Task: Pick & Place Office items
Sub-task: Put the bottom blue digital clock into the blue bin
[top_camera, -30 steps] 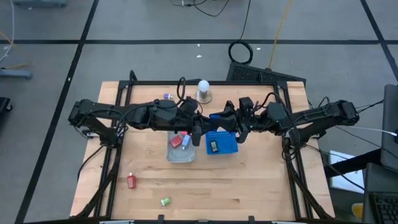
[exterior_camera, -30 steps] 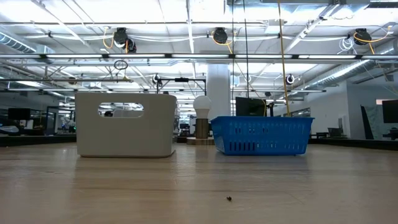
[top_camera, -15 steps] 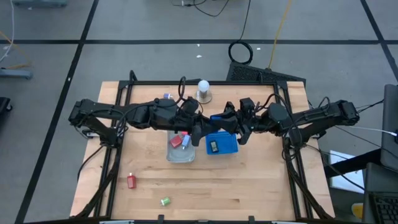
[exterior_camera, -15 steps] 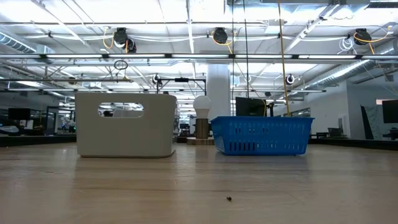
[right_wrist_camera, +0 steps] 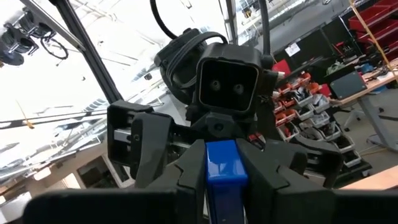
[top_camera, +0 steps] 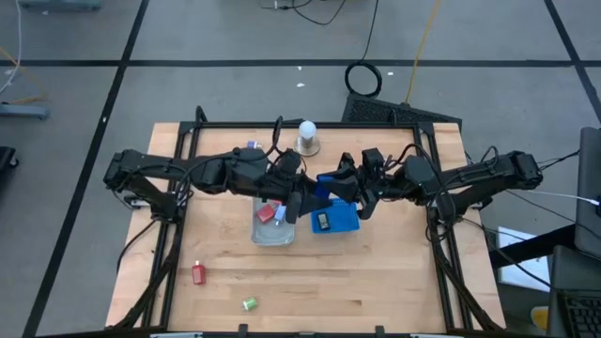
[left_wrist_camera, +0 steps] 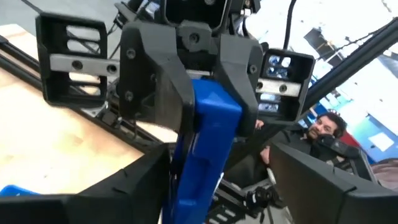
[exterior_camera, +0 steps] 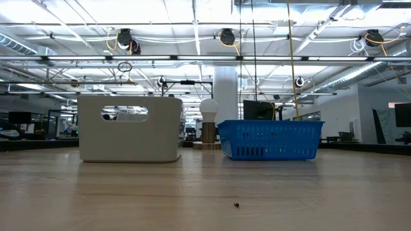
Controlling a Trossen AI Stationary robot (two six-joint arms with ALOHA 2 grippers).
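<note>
The blue office item (left_wrist_camera: pixel 205 143) is hanging in the air between the two grippers, which are meeting tip to tip over the middle of the table. The right gripper (left_wrist_camera: pixel 200 118) is pressing its two dark fingers on both sides of one end of the item. The left gripper (right_wrist_camera: pixel 221 174) is facing it and is opening at the other end, so only the right one is closed on the piece.

Just below the left gripper the clear tray (top_camera: pixel 272 240) is standing, and it is holding a red item (top_camera: pixel 267 213) and a light blue item (top_camera: pixel 280 214) side by side. Just below the right gripper the blue basket (top_camera: pixel 349 225) is sitting beside the tray, and it is carrying a black item (top_camera: pixel 322 222).

Behind the left gripper, near the far edge of the table, a purple item (top_camera: pixel 252 145) is lying. The white ball on a round base (top_camera: pixel 306 131) is standing behind the place where the grippers are meeting.

Well apart from both grippers, toward the near edge on the left arm's side, another red item (top_camera: pixel 198 273) and a green item (top_camera: pixel 249 303) are lying on the bare wooden table (top_camera: pixel 394 282).

Beyond the right gripper, in the room behind the table, a person (left_wrist_camera: pixel 320 127) is sitting.
</note>
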